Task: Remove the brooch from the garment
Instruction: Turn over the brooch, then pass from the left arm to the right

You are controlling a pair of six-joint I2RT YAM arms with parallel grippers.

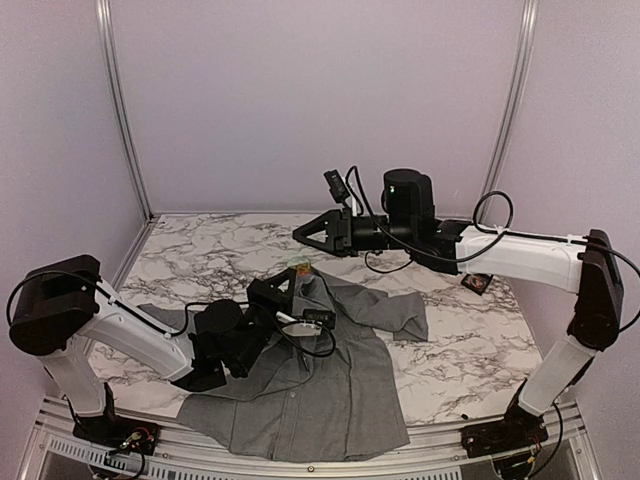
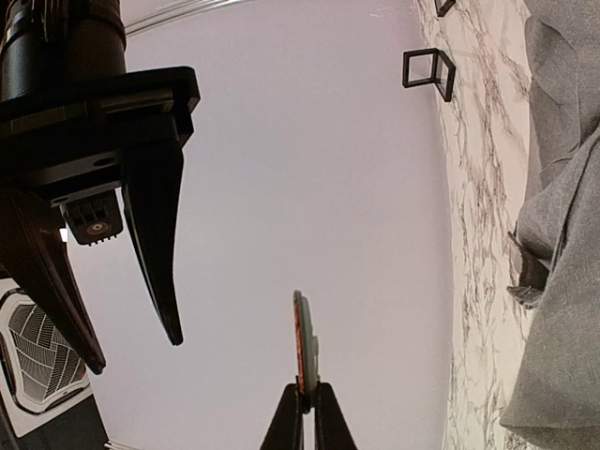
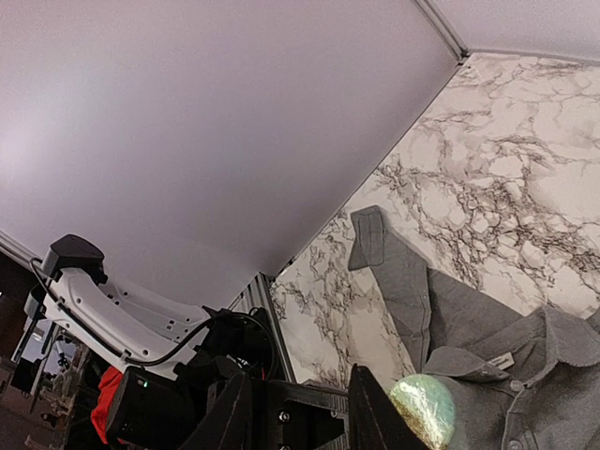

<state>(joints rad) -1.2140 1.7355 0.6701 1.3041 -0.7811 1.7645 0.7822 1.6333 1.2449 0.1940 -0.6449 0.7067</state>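
One brooch (image 2: 302,342), seemingly clear of the garment (image 1: 300,400), pinched in left gripper (image 2: 303,389)

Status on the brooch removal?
Left gripper shut on round iridescent brooch, held clear of grey button-up shirt. Right gripper open, hovering beside it. Nothing in the way.

Left arm (image 1: 135,332) stretched low and forward, left gripper (image 2: 302,394) pinched tight on a brooch (image 2: 303,342), right arm (image 1: 520,256) raised, reaching leftward, right gripper (image 1: 302,237) level, fingers apart.
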